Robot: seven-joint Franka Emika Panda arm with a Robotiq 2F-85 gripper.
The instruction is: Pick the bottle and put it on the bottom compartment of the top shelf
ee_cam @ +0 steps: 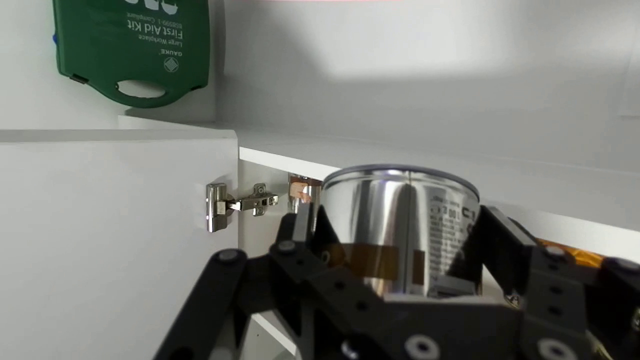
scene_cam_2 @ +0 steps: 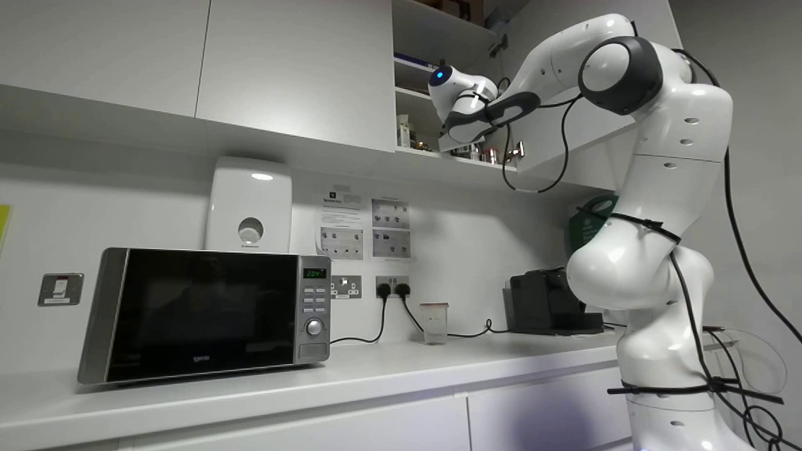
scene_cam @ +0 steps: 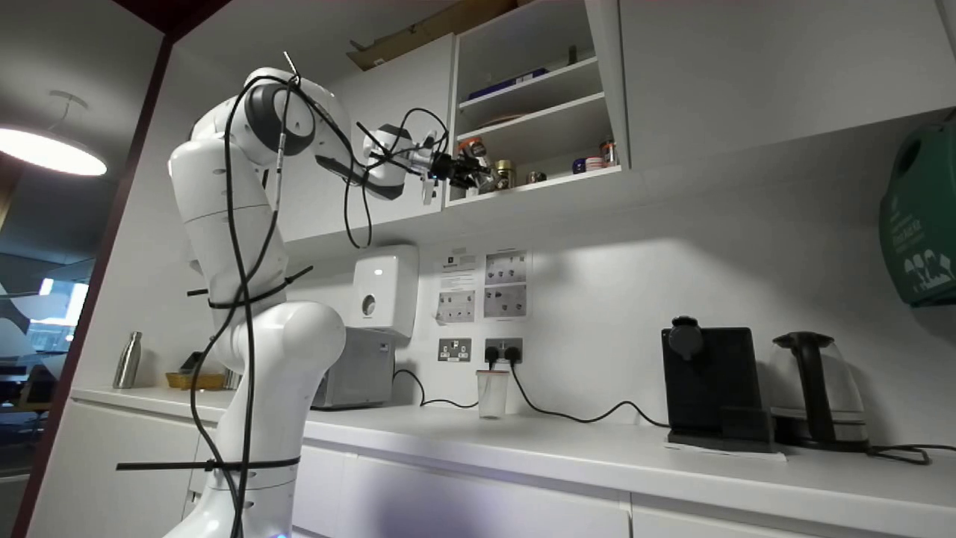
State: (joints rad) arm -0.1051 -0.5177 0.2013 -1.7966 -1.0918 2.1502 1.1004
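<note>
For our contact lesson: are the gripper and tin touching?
Touching: in the wrist view, the gripper clasps the tin from both sides, with no gap visible.

On worktop (scene_cam: 567, 438), as seen in an exterior view: coffee machine (scene_cam: 713, 381) between cup (scene_cam: 492, 394), left, and kettle (scene_cam: 814, 396), right. Above worktop: wall cabinet (scene_cam: 534, 45), jars (scene_cam: 506, 178) in bottom compartment (scene_cam: 556, 142). In gripper (ee_cam: 401, 227), before opening of same compartment: container (ee_cam: 390, 200).

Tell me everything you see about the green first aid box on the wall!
The first aid box is green, plastic-looking and seems shut. It has white writing, "First Aid Kit", and on top a handle with a hole. It is upright against the white wall, seemingly touching nothing else. The wrist view shows it upside down; the robot arm partly hides it in an exterior view.
</note>
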